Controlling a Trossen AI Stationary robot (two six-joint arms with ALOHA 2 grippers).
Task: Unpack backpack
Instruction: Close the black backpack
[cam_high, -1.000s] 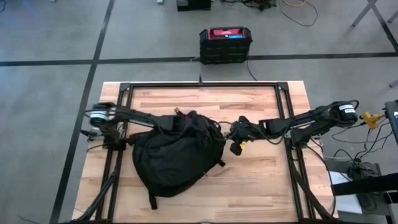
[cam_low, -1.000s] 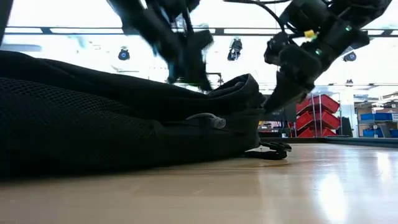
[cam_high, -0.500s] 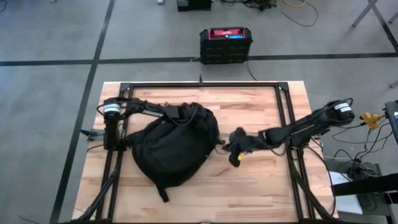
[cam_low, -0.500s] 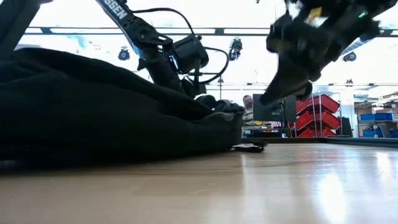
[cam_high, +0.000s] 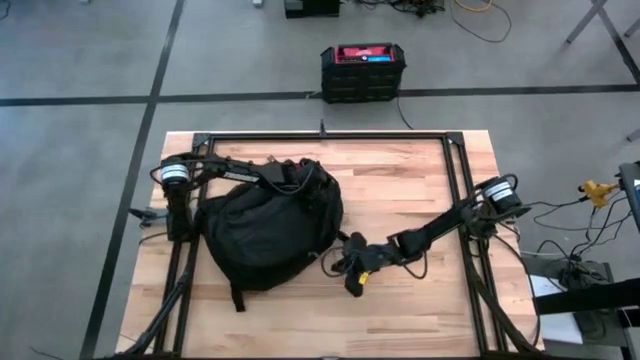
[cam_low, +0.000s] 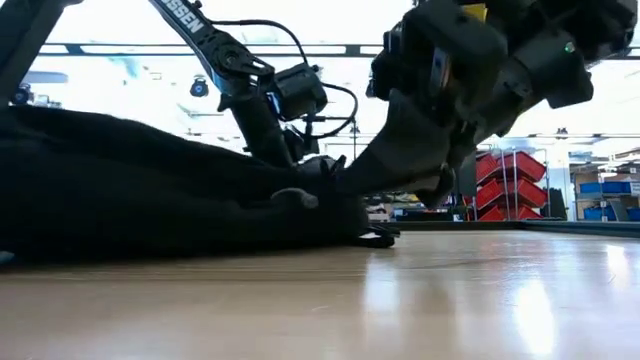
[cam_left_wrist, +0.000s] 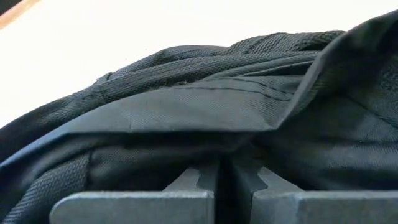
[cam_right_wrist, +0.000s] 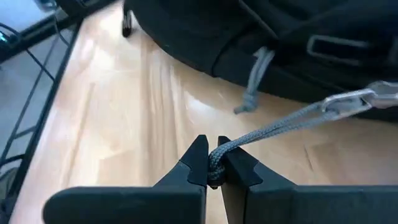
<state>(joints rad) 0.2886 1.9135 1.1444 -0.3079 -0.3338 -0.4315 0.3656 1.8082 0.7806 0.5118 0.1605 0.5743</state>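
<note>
**Backpack on the table, cord pinched by the right gripper**

The backpack (cam_high: 268, 230) lies flat on the wooden table (cam_high: 400, 180), a large black fabric bag on the left half of the top, between the two arms. In the low view it is a long dark mound resting on the wood.

The right gripper (cam_right_wrist: 212, 163) sits low over the table just beside the bag's right edge, its arm reaching in from the table's right side. Its two fingers are pressed together on a grey cord (cam_right_wrist: 273, 132), pinching the cord's knotted end between the tips. From the tips the cord runs taut away to a metal zip pull (cam_right_wrist: 357, 99) on the bag. A second, shorter grey cord (cam_right_wrist: 254, 84) hangs slack from the fabric a little farther from the tips, its end touching the wood. In the high view this gripper (cam_high: 350, 268) shows just off the bag's lower right edge.

The left gripper (cam_left_wrist: 226, 177) is at the far edge of the bag, its arm coming in from the table's left side. Its fingers are drawn close together with only a thin slit between them, right up against folds of black fabric; whether any fabric is caught between them I cannot tell. In the high view it (cam_high: 290, 180) lies over the bag's top edge.

On the floor beyond the table stands a black-and-red box (cam_high: 362, 70).
</note>
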